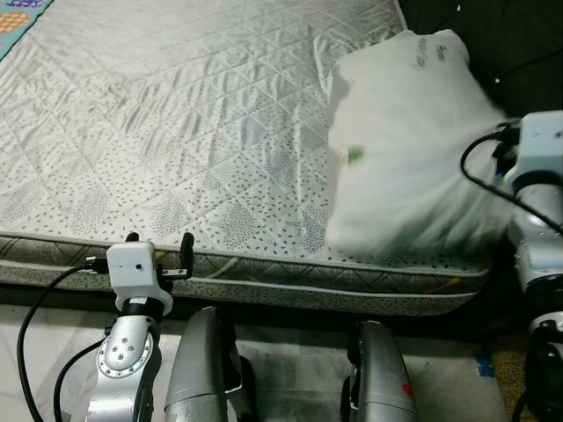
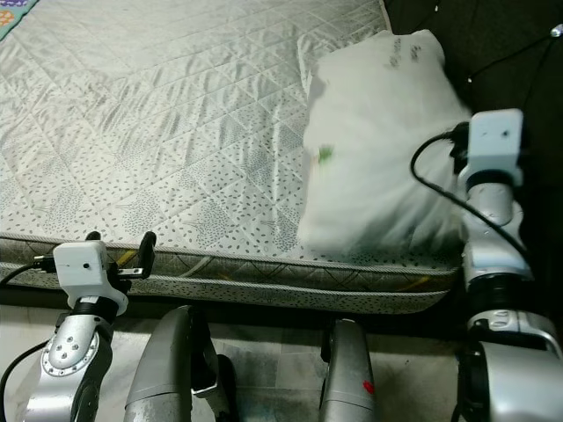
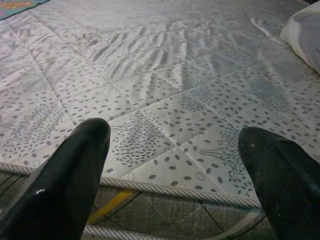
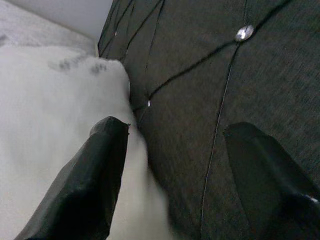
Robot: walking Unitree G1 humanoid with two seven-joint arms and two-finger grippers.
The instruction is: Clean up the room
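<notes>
- While we stood at the near edge of the bed, the quilted grey-white mattress with a speckled leaf print (image 1: 176, 132) took up most of the upper left and centre of the head-camera frames, its piped side band running across the lower middle.
- We saw a large white fabric pillow (image 1: 413, 149) lying at the upper right of the frame, on the mattress's right end, with dark lettering near its far corner and a small green mark on its left side.
- Behind and to the right of the pillow stood a dark grey tufted upholstered headboard (image 4: 225, 75), with a shiny button at the top of the right wrist picture.
- Our left gripper (image 1: 159, 243) sat at the lower left of the frame, just at the mattress edge, its two black fingers (image 3: 65, 175) spread apart with nothing between them.
- Our right gripper (image 4: 175, 175) was at the right edge of the frame beside the pillow; its fingers stood apart, one lying against the pillow's side and the other before the headboard, and they held nothing.
- A corner of a colourful patterned mat (image 1: 22, 16) showed at the upper left corner of the frame.
</notes>
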